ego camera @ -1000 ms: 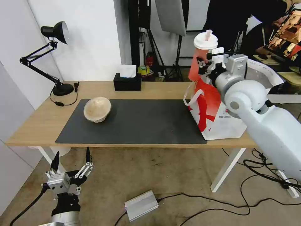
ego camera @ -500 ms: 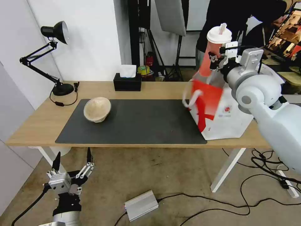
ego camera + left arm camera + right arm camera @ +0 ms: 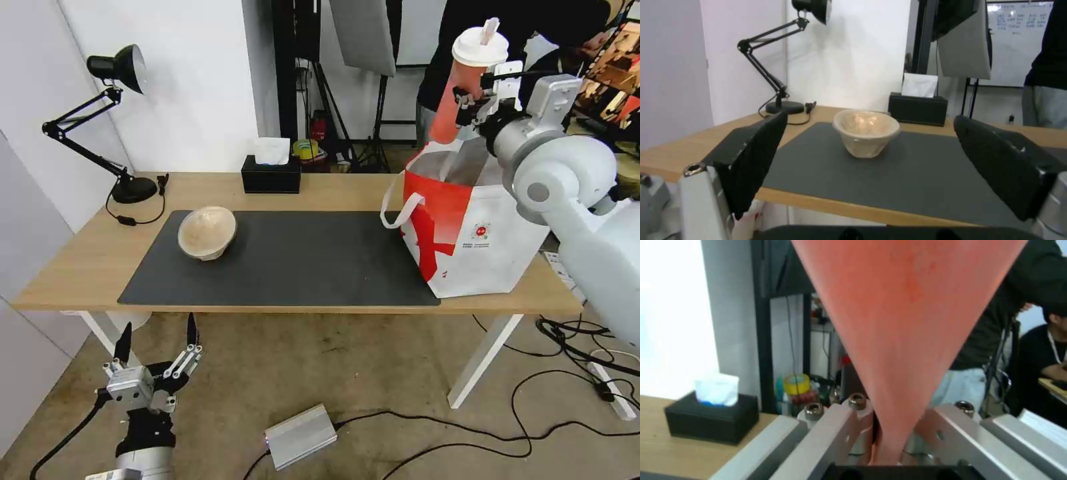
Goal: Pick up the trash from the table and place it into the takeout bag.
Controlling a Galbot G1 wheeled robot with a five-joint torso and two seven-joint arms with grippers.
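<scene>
Red cup [image 3: 460, 93] was pinched in the right tool [image 3: 475, 107], high over the bag [image 3: 480, 233].
It leaned and could have slipped out beside the bag; the left tool [image 3: 155, 347] hung wide in front of the desk [image 3: 80, 267].

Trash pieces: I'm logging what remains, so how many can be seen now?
2: the beige bowl on the mat's left part, and the red cup held by the right pincer above the takeout bag, which may hide more.

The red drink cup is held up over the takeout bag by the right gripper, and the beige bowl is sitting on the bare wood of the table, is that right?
Not quite. The red drink cup is held by the right gripper above the takeout bag, but the head view shows the beige bowl sitting on the dark grey mat, not on bare wood.
</scene>
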